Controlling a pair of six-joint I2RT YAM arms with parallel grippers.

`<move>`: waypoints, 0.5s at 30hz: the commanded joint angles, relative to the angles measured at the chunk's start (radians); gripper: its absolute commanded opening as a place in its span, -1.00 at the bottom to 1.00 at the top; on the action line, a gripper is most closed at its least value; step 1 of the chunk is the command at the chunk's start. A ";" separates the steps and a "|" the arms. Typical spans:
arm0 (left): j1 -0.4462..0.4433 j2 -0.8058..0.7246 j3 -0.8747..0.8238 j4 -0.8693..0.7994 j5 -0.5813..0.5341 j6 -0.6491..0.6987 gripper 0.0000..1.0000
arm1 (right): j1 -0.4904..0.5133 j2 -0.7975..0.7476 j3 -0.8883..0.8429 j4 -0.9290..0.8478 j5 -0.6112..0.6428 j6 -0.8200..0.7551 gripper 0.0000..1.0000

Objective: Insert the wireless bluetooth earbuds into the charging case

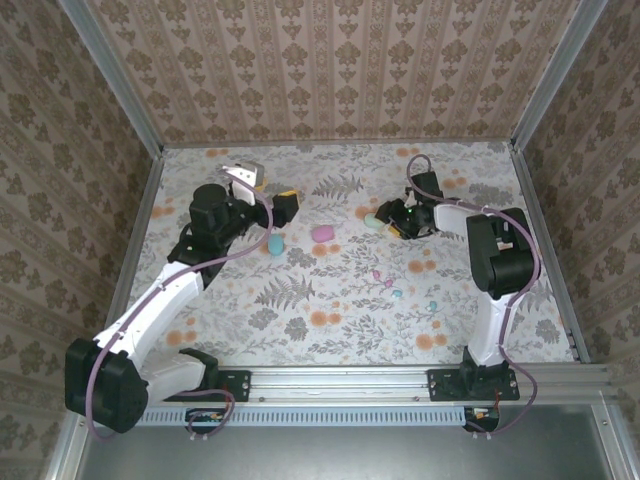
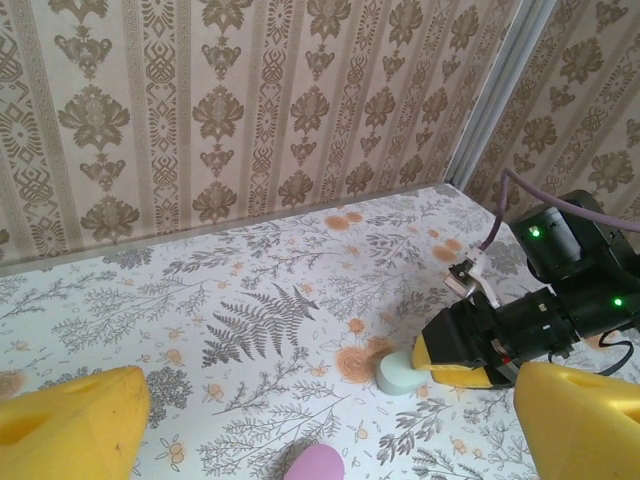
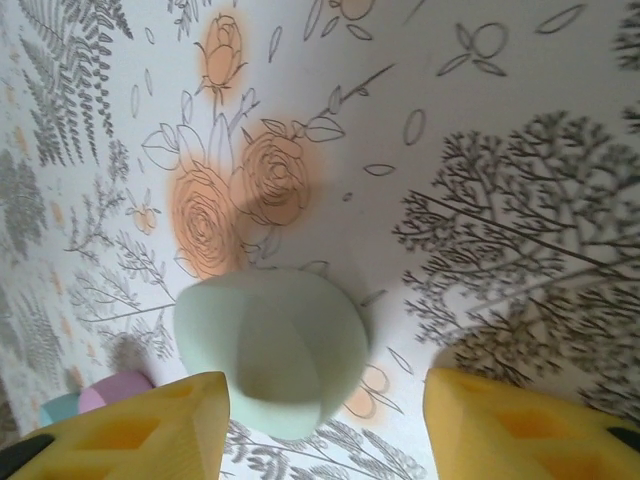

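Note:
A mint charging case [image 3: 270, 350] lies closed on the floral table, low between my right gripper's [image 3: 328, 432] yellow fingers. It sits close against the left finger [image 3: 130, 430], with a clear gap to the right one, and the jaws stand open. From above, this mint case [image 1: 374, 220] lies just left of the right gripper [image 1: 390, 219]. Tiny pastel earbuds [image 1: 397, 294] lie scattered in front of it, with another earbud [image 1: 433, 305] to their right. My left gripper [image 1: 266, 186] hovers wide open and holds nothing, with a pink case [image 2: 315, 465] below it.
A blue case [image 1: 275, 243] and the pink case [image 1: 322, 232] lie mid-table between the arms. Patterned walls close in the table [image 1: 330, 330] at the back and both sides. The left wrist view shows the right gripper [image 2: 470, 352] at the mint case [image 2: 400, 372].

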 commanded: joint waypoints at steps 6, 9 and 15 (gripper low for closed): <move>0.007 -0.026 0.004 0.007 -0.054 -0.029 0.89 | 0.031 -0.145 0.049 -0.075 0.076 -0.297 0.18; 0.017 -0.034 -0.004 -0.004 -0.095 -0.041 0.89 | 0.098 -0.148 0.073 -0.046 0.004 -0.560 0.17; 0.071 -0.032 0.012 -0.108 -0.109 -0.093 0.89 | 0.256 -0.111 0.132 -0.163 -0.021 -1.264 0.17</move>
